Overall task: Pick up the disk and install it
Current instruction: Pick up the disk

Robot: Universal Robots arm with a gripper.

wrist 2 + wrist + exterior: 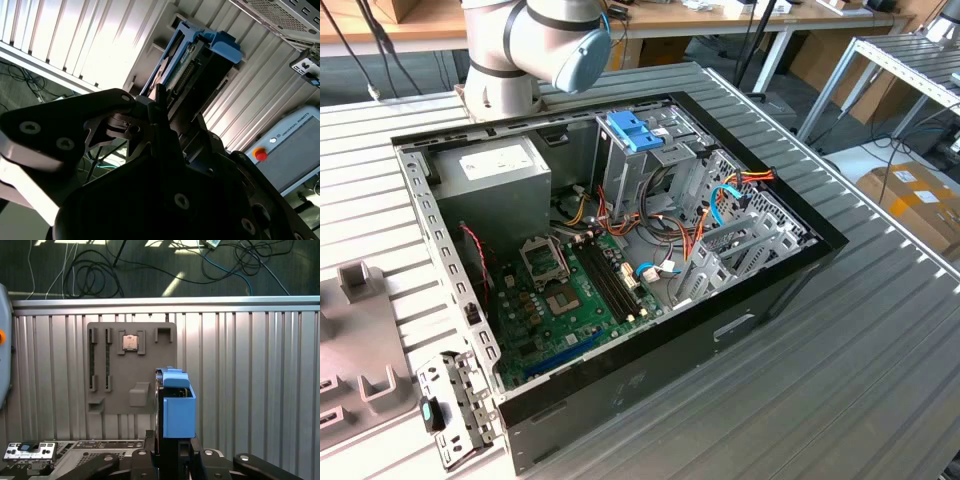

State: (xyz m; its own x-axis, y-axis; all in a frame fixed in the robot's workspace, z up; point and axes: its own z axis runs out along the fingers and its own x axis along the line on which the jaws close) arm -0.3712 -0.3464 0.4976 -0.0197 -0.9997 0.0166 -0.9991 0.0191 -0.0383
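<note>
My gripper (172, 444) is shut on the disk (176, 405), which I see edge-on, standing up out of the jaws with its light-blue carrier rail toward the camera. In the second wrist view the disk (197, 62) reaches away from the gripper (161, 102), its connector edge and blue rail showing, and it hangs above the ribbed metal table (100, 45). The open computer case (790, 285) lies on the table in the exterior view. Its tall metal drive cage (665, 165) carries a blue plastic bracket (633, 130).
A grey fixture plate (112, 385) with a chip (131, 342) lies on the table beyond the disk. The arm's base (535, 45) stands behind the case. A pendant with a red button (292, 145) and a removed side bracket (455, 405) lie nearby.
</note>
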